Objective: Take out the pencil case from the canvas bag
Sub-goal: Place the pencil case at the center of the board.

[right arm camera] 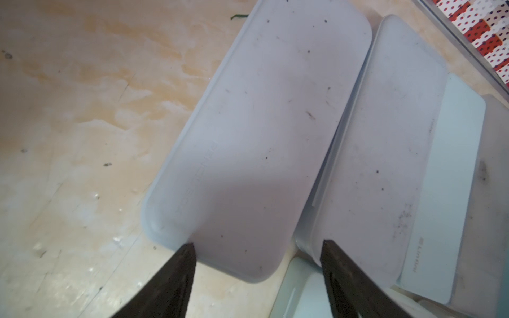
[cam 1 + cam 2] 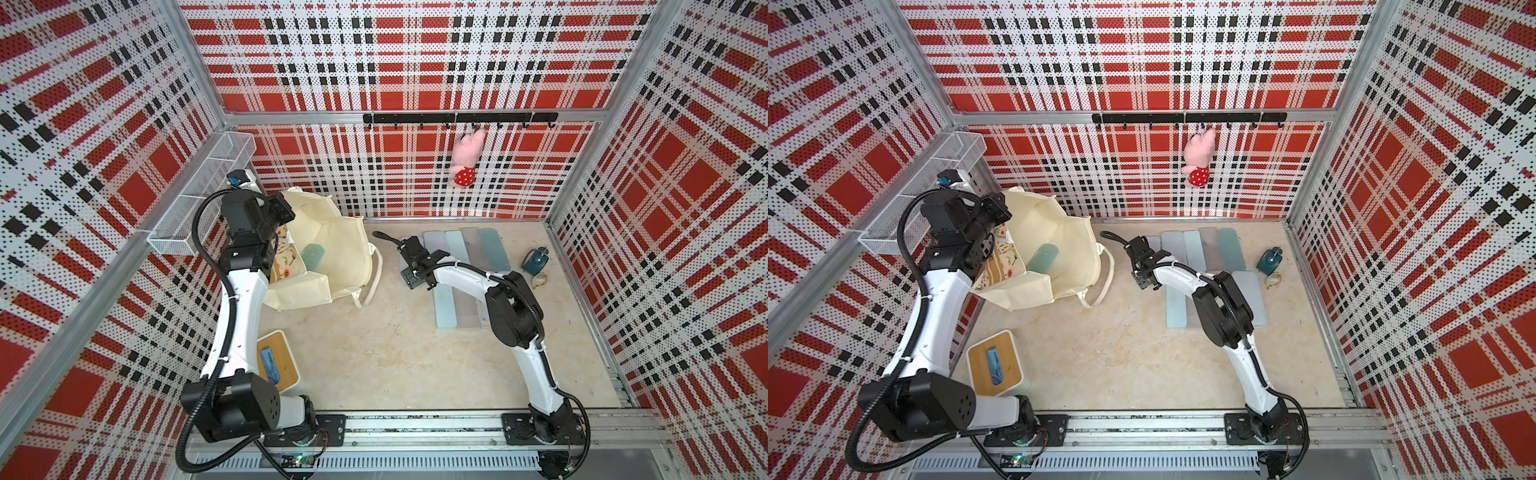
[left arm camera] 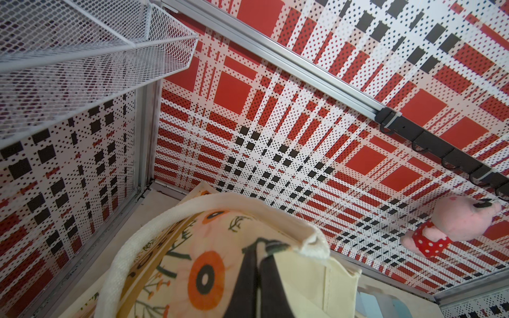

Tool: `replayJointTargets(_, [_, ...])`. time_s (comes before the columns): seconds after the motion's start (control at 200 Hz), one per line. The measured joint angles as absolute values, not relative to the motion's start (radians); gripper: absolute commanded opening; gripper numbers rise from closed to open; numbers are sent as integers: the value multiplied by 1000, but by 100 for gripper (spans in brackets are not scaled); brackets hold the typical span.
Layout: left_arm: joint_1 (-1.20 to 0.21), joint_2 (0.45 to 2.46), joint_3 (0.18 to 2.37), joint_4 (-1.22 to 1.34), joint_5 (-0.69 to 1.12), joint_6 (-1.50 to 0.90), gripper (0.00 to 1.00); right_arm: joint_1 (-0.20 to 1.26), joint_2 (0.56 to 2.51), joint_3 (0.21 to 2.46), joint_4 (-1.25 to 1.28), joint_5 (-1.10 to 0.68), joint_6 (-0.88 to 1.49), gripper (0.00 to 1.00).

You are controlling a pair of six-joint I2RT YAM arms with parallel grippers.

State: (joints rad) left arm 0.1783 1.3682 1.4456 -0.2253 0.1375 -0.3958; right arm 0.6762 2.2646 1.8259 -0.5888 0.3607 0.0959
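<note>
The canvas bag [image 2: 332, 245] [image 2: 1067, 241] stands at the back left with its mouth held wide. A teal pencil case [image 2: 312, 256] [image 2: 1041, 257] lies inside it. My left gripper [image 2: 276, 239] [image 3: 261, 247] is shut on the bag's rim, where the flower-printed face [image 3: 192, 247] meets the plain cream side [image 3: 316, 280]. My right gripper [image 2: 409, 259] [image 1: 257, 246] hangs open, well to the right of the bag. It is low over the near end of a pale grey case [image 1: 261, 124] on the table, and its fingers grip nothing.
Several pale flat cases [image 2: 457, 249] lie in a row under the right arm. A teal dispenser [image 2: 536, 259] and rubber bands [image 2: 540, 281] sit at the far right. A wood-lidded box [image 2: 278, 365] stands front left. A mesh basket [image 2: 199, 195] juts from the left wall. A pink plush [image 2: 467, 160] hangs on the hook rail.
</note>
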Motion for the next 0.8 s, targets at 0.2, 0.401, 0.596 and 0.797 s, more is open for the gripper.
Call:
replayJointTargets(0.2, [179, 1366, 1434, -225, 139, -396, 0, 666, 2294, 1874, -617, 393, 118, 74])
replayJointTargets(0.401, [179, 1366, 1428, -226, 142, -396, 0, 652, 2299, 1889, -640, 400, 142, 75])
replayJointTargets(0.596, [177, 1366, 1428, -226, 170, -395, 0, 645, 2289, 1885, -635, 354, 167, 75])
replayJointTargets(0.797, [134, 1366, 1428, -224, 230, -369, 0, 645, 2053, 1676, -535, 262, 225, 73])
